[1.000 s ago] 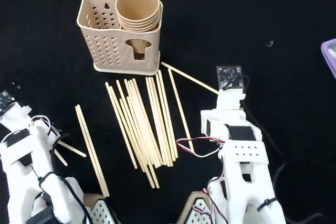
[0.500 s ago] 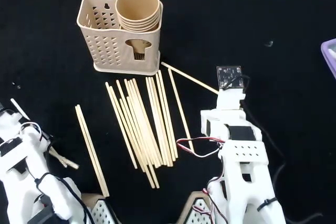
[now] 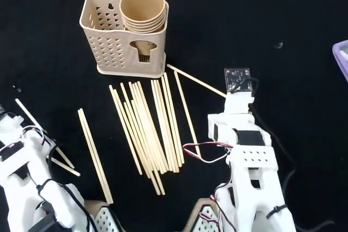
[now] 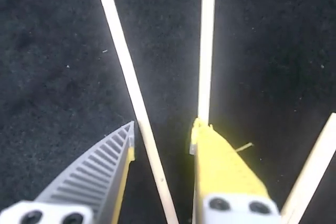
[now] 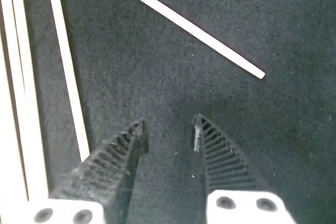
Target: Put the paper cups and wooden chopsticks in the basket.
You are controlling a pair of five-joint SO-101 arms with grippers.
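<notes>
Wooden chopsticks [image 3: 145, 134] are spread on the desk [image 3: 283, 80] before the basket [image 3: 117, 52], where paper cups [image 3: 142, 6] are stacked. One chopstick [image 4: 134, 93] is straddled by the open left hand [image 4: 163, 135], likely for pickup; the right hand [image 5: 168, 127] is also held open.

Your desk [image 3: 293, 20] is black all over, with a faint pale speckle in the cloth when seen close up. The basket [image 3: 111, 50] is beige, its walls patterned with even rows of small slots. The paper cups [image 3: 142, 5] are a plain tan-brown with no print. The wooden chopsticks [image 3: 145, 129] are pale, unpainted wood, light against the black. Your left arm [image 3: 22, 180] and right arm [image 3: 247, 158] are white with black parts, and the right one carries red and white wires [image 3: 202, 145]. The left jaws are mismatched: one grey and ribbed, the other yellow. The right jaws are both black and ribbed, on white mounts. A purple object [image 3: 341, 55] sits at the desk's edge.
</notes>
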